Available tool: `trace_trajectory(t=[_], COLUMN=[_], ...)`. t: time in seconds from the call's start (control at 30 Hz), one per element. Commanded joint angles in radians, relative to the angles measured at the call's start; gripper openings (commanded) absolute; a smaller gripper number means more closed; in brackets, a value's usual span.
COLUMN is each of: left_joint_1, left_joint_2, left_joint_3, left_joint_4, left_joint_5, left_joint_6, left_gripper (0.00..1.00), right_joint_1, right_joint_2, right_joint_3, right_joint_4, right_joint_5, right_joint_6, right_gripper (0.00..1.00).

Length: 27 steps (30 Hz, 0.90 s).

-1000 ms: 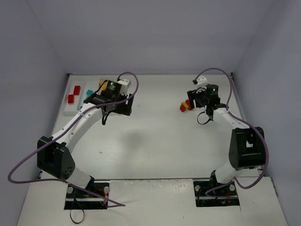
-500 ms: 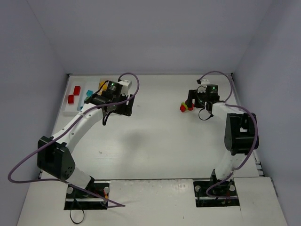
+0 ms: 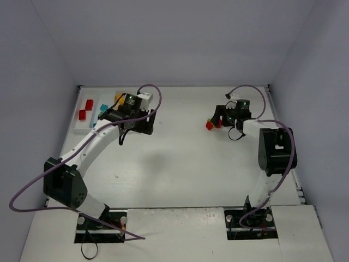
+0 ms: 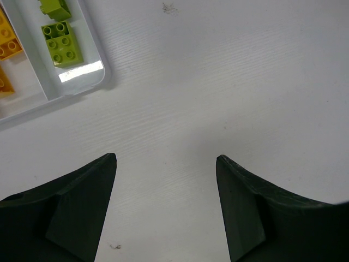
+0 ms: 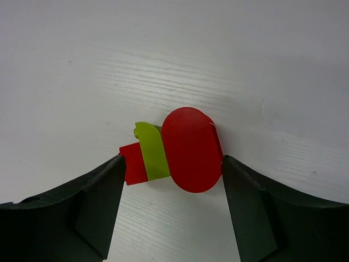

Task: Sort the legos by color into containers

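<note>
The right pincer hangs low over the table with a small clump between its fingers. The clump is a red rounded piece, a lime green slice and a red brick joined together. Each fingertip stands right at one end of it. Whether the tips press the clump or merely flank it I cannot tell. The clump sits at the far right of the table, well apart from the white tray.

The left pincer is open and empty over bare table, near the tray's corner. The compartment at that corner holds lime green bricks, and the next one yellow bricks. From above, a cyan brick and red bricks lie in the compartments beyond.
</note>
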Motion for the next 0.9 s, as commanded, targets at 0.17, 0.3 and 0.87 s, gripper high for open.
trace_trajectory(t=[0.17,0.3,0.87], left_joint_1=[-0.005,-0.005,-0.008], left_joint_2=[-0.007,-0.005,0.002], left_joint_3=[0.038,0.038,0.039], left_joint_4=[0.018,0.018,0.015], left_joint_5=[0.017,0.020,0.020], left_joint_6=[0.008,0.008,0.009], left_gripper=[0.68,0.67,0.68], right_joint_1=[0.046,0.074,0.103], right_joint_2=[-0.071,-0.095,-0.095], right_joint_3=[-0.060,-0.078,0.073], right_joint_4=[0.057,0.037,-0.197], right_joint_5=[-0.071,-0.084,0.087], right_joint_6=[0.020,0.015,-0.370], right_gripper=[0.65,0.64,0.81])
